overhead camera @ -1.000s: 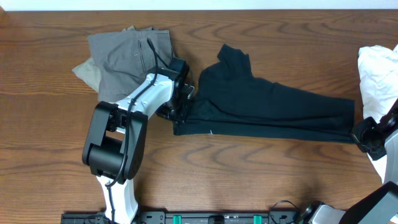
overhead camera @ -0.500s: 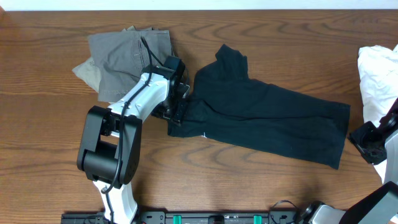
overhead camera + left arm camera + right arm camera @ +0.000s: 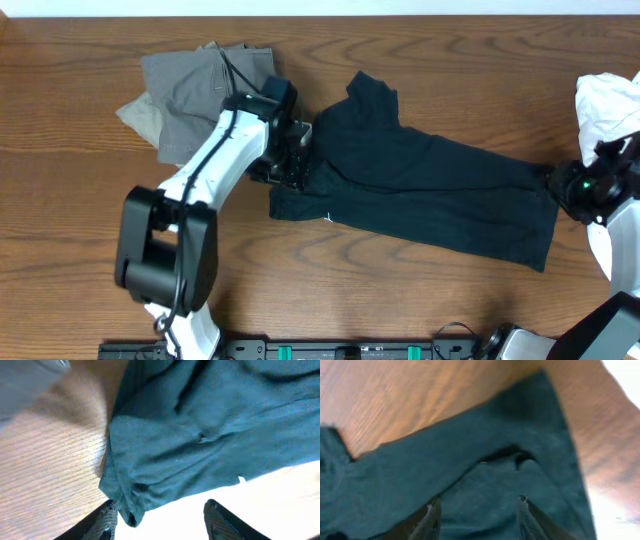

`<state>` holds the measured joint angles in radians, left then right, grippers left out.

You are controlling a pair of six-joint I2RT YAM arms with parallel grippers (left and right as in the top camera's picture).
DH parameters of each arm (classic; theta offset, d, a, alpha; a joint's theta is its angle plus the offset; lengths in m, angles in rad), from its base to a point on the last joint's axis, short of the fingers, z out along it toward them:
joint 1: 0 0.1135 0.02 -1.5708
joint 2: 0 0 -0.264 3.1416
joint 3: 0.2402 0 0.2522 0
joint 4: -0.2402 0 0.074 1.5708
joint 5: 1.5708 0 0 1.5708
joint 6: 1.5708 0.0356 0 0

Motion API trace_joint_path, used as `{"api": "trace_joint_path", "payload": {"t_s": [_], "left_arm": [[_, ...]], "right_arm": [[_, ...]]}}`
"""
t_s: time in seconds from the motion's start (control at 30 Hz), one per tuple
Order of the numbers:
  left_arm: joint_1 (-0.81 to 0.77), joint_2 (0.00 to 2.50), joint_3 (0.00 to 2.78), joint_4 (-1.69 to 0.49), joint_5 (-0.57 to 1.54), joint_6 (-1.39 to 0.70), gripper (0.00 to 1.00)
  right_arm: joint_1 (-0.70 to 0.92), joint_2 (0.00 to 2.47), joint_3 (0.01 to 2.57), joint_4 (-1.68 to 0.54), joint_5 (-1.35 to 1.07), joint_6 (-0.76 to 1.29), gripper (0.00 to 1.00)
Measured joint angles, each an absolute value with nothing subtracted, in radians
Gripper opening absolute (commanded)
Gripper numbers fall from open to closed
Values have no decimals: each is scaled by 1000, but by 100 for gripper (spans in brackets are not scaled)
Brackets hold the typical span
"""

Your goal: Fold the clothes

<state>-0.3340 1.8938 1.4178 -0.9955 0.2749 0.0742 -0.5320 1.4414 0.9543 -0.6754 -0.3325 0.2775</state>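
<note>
left pincer (image 3: 161,505), right pincer (image 3: 479,500) gape over black t-shirt (image 3: 430,185); white fleck (image 3: 241,480) unreadable.

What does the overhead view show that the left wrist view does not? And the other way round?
Only overhead: the white cloth at the right edge of the table, the right arm, and the whole outline of the T-shirt. Only left wrist: the left fingers up close, standing apart, with a folded corner of the T-shirt beside one of them, not pinched. Both: the dark T-shirt lying on the wooden table.
</note>
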Motion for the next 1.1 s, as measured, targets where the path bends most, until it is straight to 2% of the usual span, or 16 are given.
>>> {"api": "trace_joint_path", "payload": {"t_s": [0.2,0.6,0.83,1.1], "left_arm": [[-335,1818,1440,-1006,288,48,59],[-335,1612,1460,-997,293,25,81],[-335,1603,1460,-996,294,22,83],[-335,1603,1460,-1011,294,18,84]], "right_arm": [[-510,1441,954,-678,-353,277,55],[-499,1441,954,-683,-368,295,64],[-499,1441,954,-684,-397,301,69],[-499,1441,954,-687,-410,302,71]]}}
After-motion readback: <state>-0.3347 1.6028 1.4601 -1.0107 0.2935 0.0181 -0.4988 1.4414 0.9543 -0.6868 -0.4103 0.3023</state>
